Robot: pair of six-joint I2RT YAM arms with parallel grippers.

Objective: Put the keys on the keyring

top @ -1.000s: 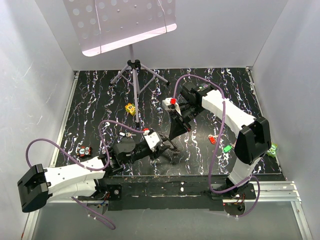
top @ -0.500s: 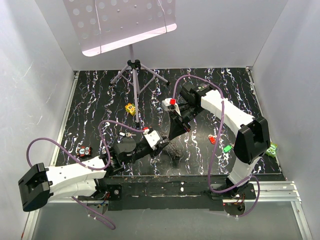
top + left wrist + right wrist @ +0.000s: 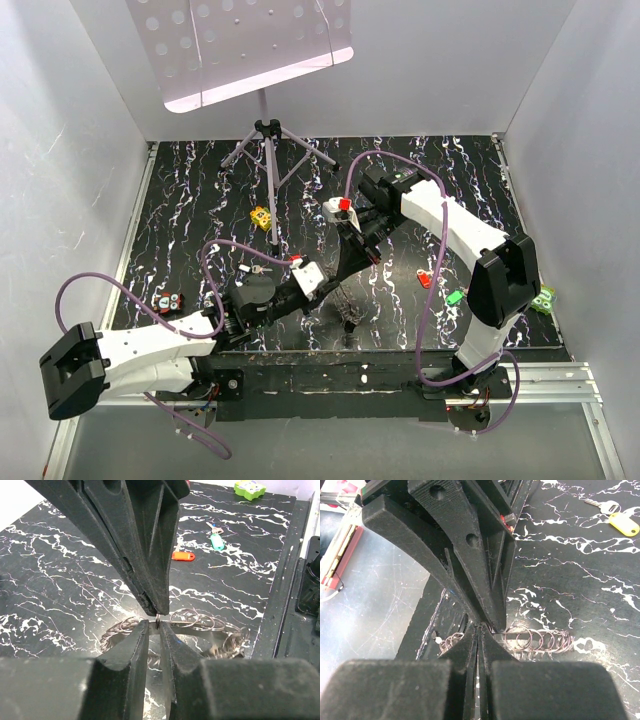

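The right gripper point(image 3: 480, 628) is pinched tight on a loop of the silver wire keyring chain point(image 3: 195, 618). The left gripper point(image 3: 154, 626) meets it tip to tip, jaws a slit apart around that loop. The red-headed key point(image 3: 182, 556) and green-headed key point(image 3: 216, 541) lie well beyond both.

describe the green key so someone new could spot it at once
On the black white-veined table, look right, beside the white right arm. Two tiny plastic-headed keys lie left of its lower link. The green-headed key is the one closer to the arm bases; the red-headed key sits beyond it.
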